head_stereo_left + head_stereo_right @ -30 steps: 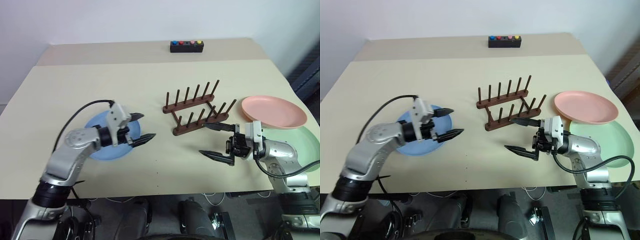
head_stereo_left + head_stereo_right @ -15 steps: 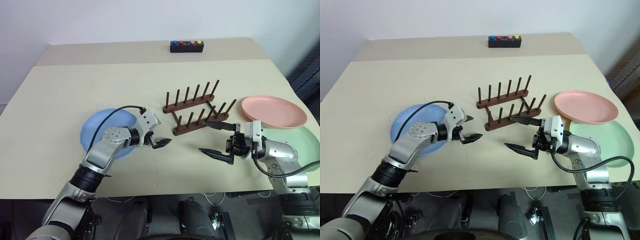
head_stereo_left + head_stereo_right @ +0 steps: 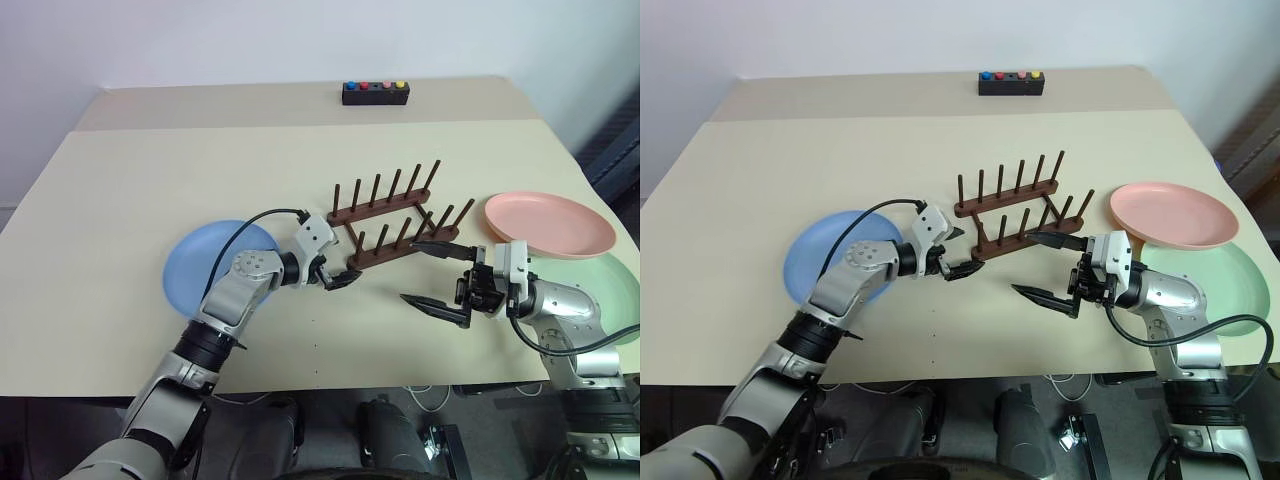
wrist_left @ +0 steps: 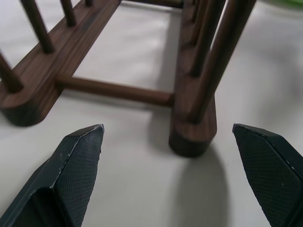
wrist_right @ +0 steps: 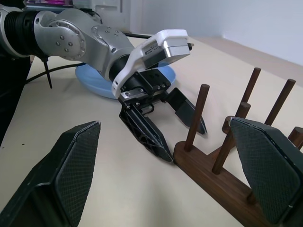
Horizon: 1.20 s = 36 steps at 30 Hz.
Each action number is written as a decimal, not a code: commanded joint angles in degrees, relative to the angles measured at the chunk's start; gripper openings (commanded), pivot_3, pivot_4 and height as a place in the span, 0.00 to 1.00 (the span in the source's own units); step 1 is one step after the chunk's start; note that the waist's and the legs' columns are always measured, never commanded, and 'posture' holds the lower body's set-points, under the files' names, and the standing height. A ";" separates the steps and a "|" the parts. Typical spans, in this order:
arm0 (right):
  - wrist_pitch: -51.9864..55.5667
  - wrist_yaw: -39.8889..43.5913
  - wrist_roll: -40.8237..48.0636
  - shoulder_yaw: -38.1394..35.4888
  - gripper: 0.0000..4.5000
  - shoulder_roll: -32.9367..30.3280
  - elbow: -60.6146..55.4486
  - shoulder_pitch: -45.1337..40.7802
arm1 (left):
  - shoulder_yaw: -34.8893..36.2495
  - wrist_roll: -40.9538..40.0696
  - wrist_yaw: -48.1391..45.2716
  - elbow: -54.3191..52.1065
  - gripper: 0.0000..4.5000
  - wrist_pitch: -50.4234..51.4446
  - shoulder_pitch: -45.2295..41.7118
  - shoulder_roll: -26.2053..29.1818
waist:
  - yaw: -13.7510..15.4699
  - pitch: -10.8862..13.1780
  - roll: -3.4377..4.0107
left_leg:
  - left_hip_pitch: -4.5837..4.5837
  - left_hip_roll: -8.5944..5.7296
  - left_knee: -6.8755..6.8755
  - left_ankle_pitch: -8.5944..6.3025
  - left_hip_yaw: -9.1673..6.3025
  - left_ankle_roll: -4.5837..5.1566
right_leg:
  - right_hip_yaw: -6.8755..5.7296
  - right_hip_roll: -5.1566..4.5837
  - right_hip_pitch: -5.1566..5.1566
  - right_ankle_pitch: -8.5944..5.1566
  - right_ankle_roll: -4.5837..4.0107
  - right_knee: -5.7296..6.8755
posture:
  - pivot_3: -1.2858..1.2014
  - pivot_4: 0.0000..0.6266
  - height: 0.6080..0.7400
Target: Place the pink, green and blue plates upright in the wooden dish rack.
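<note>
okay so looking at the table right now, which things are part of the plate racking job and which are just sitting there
Part of the job:
- blue plate
- pink plate
- green plate
- rack
- left hand and right hand, both open and empty

Just sitting there:
- black button box, at the table's far edge

Both arms reach toward the middle of the frame, grippers spread wide.

The left arm rises from the lower left of the head view, elbow bent, and its left gripper (image 3: 337, 273) sits just left of centre, pointing right and slightly down, fingers parted. The right arm enters from the lower right, forearm roughly level, and its right gripper (image 3: 436, 273) points left, right of centre, jaws wide apart. The two grippers' tips look near but apart.
</note>
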 commanded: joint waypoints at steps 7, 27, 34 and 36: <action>-2.45 -1.70 -2.59 -5.27 1.00 -5.46 1.23 3.72 | -0.89 1.07 -2.14 0.84 0.30 -0.59 -1.99 -2.02 | 0.03 0.00 0.00 | 0.00 -0.02 0.01 0.00 0.02 0.01 | 0.01 0.01 0.00 0.00 0.01 0.01 | 0.52 0.24 1.00; -0.44 -2.15 2.45 -16.38 1.00 -10.23 3.62 10.03 | 1.19 -3.12 -17.53 -5.32 0.17 -7.72 -1.18 6.47 | 0.00 -0.01 0.04 | 0.04 0.00 0.00 0.03 0.02 -0.04 | 0.03 0.00 0.02 0.00 0.02 0.05 | 0.52 0.24 1.00; 2.64 3.19 6.36 -22.57 1.00 -13.48 3.17 15.63 | -0.74 -2.40 -24.68 -3.19 0.17 -14.32 -0.62 9.57 | 0.05 -0.01 0.04 | 0.04 0.00 0.00 -0.03 -0.01 0.07 | 0.01 -0.03 0.12 0.00 0.01 -0.07 | 0.52 0.24 1.00; 2.90 3.54 6.54 -24.16 1.00 -13.64 2.33 17.51 | -2.02 -1.71 -26.20 -3.56 0.17 -15.89 0.44 9.72 | 0.02 -0.02 0.05 | 0.04 -0.01 0.00 -0.03 0.00 0.07 | 0.02 -0.04 0.13 0.00 0.01 -0.07 | 0.52 0.24 1.00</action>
